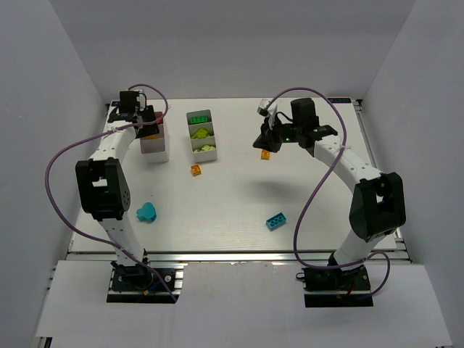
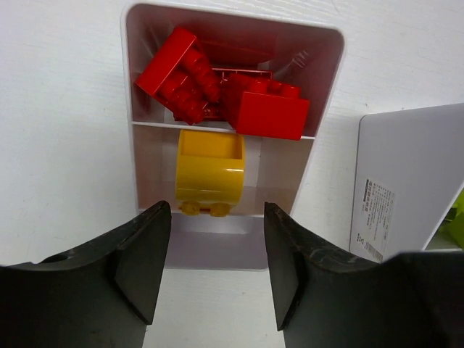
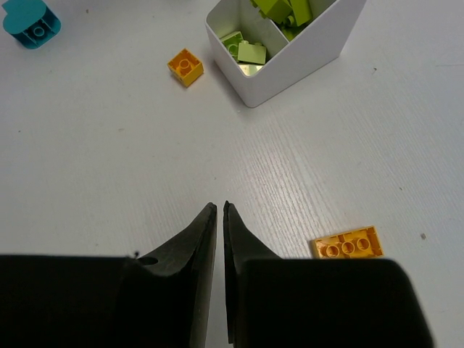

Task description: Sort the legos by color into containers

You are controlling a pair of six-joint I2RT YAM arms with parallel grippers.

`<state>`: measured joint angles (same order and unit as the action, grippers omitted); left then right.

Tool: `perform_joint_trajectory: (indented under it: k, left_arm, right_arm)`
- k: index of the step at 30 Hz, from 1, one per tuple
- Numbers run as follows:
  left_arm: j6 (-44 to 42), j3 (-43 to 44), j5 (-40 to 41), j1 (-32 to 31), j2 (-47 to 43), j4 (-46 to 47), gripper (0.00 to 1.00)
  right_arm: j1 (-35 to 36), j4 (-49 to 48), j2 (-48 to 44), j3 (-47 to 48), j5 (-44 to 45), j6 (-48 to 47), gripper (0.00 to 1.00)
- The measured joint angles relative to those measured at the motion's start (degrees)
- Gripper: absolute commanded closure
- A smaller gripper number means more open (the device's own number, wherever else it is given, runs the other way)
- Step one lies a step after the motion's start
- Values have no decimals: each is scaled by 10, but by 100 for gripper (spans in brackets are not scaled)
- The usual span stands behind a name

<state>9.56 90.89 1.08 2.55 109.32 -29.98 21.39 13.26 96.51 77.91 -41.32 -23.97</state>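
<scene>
Two white containers stand at the back left. The left tray (image 1: pixel 154 148) (image 2: pixel 328 94) holds several red legos (image 2: pixel 217 87) in its far compartment and one yellow-orange brick (image 2: pixel 210 174) in the middle one. My left gripper (image 1: pixel 148 125) (image 2: pixel 217 225) hovers over this tray's near end, open and empty. The right tray (image 1: pixel 201 135) (image 3: pixel 290 72) holds lime and green legos (image 3: pixel 250 51). My right gripper (image 1: pixel 265 143) (image 3: pixel 220 208) is shut on nothing, above the table beside a flat orange brick (image 1: pixel 266 154) (image 3: pixel 348 243).
Loose on the table are a small orange brick (image 1: pixel 196 170) (image 3: pixel 185 67), a cyan piece (image 1: pixel 147 212) (image 3: pixel 30 22) at front left and a cyan brick (image 1: pixel 275 220) near the middle front.
</scene>
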Motion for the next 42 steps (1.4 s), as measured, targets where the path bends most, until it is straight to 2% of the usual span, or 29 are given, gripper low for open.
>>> perform_joint_trajectory:
  k: [20, 25, 32, 38, 42]
  left_arm:
    - [-32, 0, 13, -2, 22, 18, 44]
    - [-37, 0, 12, -3, 28, 22, 62]
    - [-42, -2, 10, -7, 25, 27, 65]
    - [-58, -26, -8, -10, -12, 49, 67]
    - [-89, -39, -42, -10, -44, 54, 76]
  right_arm:
    - [-4, 3, 0, 3, 0, 0, 86]
    - [-5, 3, 0, 3, 0, 0, 86]
    - [-7, 3, 0, 3, 0, 0, 86]
    - [-7, 4, 0, 3, -1, 0, 86]
    - [-7, 3, 0, 3, -4, 0, 87]
